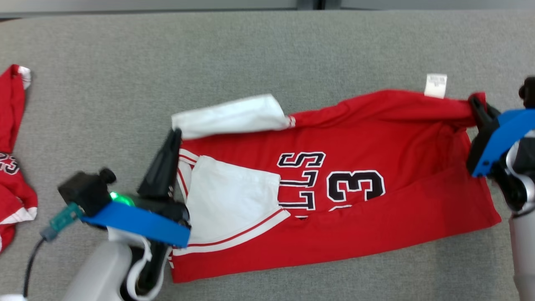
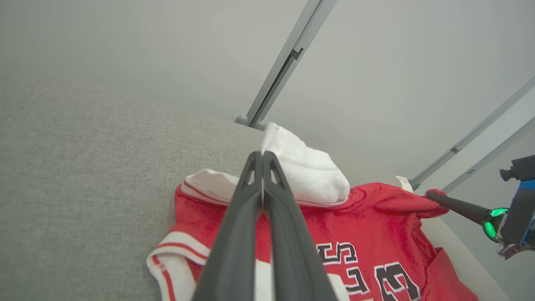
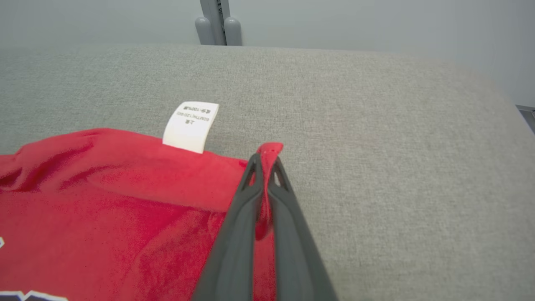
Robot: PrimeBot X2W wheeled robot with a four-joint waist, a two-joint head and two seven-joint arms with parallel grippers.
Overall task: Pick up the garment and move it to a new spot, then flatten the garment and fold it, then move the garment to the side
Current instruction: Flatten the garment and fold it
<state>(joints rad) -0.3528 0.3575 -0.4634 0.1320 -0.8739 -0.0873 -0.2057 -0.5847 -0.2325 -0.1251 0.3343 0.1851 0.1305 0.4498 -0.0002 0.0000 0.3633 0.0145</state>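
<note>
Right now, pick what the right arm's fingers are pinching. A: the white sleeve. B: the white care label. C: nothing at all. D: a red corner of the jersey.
D: in the right wrist view the right fingers are shut on a red fold of the jersey, with the care label lying beside them, untouched.

You have two red garments on one grey table (image 1: 267, 50): the garment (image 1: 376, 217) spread in the middle, and a second red garment (image 1: 12, 125) bunched at the left edge. Count two white sleeves on the middle one, the far sleeve (image 1: 230, 115) and the near sleeve (image 1: 230, 200), plus one white label (image 1: 436, 85) at its far right. Two grippers are there, the left gripper (image 1: 176, 133) and the right gripper (image 1: 474, 100), and two blue brackets, the left bracket (image 1: 138, 221) and the right bracket (image 1: 501, 138).
</note>
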